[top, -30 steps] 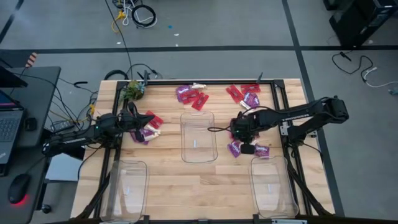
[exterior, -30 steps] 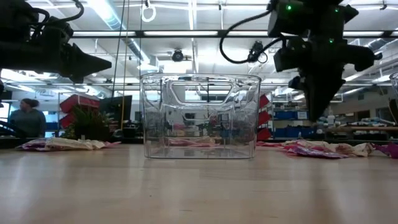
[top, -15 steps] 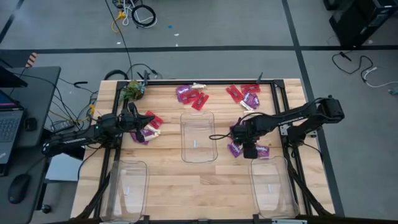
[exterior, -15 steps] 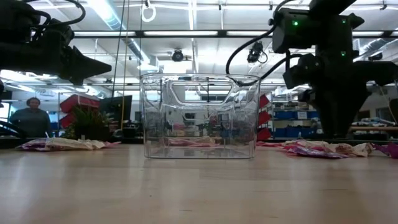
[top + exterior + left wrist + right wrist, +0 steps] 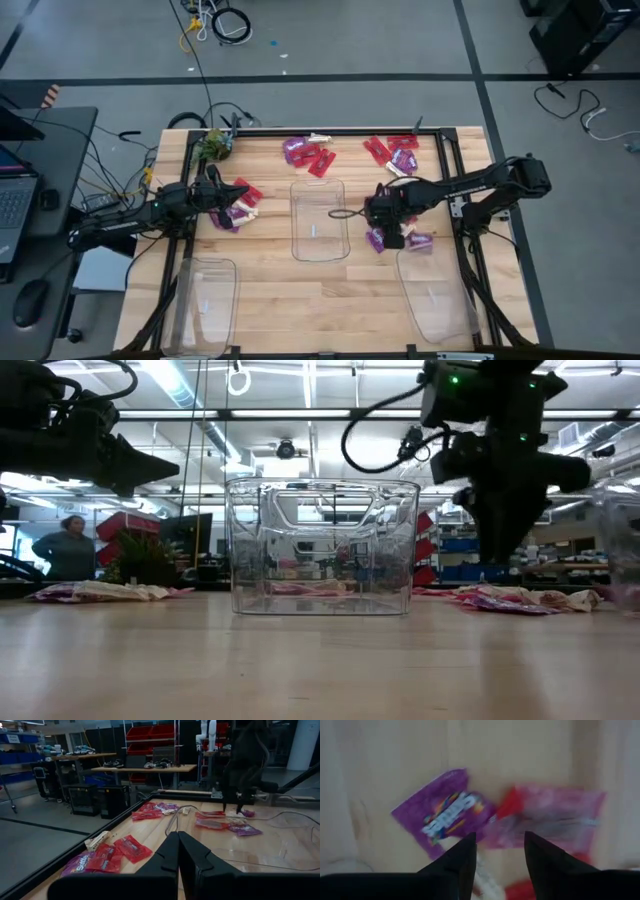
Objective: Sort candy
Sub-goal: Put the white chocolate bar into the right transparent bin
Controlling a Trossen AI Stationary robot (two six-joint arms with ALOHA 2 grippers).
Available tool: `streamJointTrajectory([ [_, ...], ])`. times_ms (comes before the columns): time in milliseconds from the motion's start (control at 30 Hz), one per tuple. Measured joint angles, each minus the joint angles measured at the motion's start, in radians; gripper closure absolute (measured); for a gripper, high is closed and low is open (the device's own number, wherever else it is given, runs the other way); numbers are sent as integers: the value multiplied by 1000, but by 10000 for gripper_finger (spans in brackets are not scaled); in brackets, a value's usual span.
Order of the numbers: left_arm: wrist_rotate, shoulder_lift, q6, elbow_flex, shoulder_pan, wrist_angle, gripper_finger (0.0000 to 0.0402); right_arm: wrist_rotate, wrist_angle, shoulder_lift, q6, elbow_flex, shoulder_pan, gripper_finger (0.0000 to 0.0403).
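left gripper (image 5: 177, 851): jaws together | right gripper (image 5: 498, 851): jaws apart over purple packet (image 5: 442, 815)

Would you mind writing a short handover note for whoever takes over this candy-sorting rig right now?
Left gripper: shut, empty, above the left candy pile.
Right gripper: open, empty, pointing down over a purple packet in the right-hand pile.
Candy: also two groups at the far edge, middle and right.
Bins: middle bin, left bin and right bin show no candy.
Done: nothing sorted.
Left: all of it.
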State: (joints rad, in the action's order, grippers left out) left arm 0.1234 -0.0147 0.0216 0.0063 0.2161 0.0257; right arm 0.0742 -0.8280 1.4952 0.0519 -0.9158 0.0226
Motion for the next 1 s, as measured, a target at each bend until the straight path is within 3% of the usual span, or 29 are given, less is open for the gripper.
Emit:
streamJointTrajectory([
  [367, 0, 0, 0, 0, 0, 0, 396, -12, -107, 9, -69, 1, -66, 228],
  [500, 0, 0, 0, 0, 0, -1, 396, -69, -128, 19, -142, 0, -73, 235],
  [1000, 0, 0, 0, 0, 0, -2, 396, -161, -98, 175, -218, -1, -115, 244],
])
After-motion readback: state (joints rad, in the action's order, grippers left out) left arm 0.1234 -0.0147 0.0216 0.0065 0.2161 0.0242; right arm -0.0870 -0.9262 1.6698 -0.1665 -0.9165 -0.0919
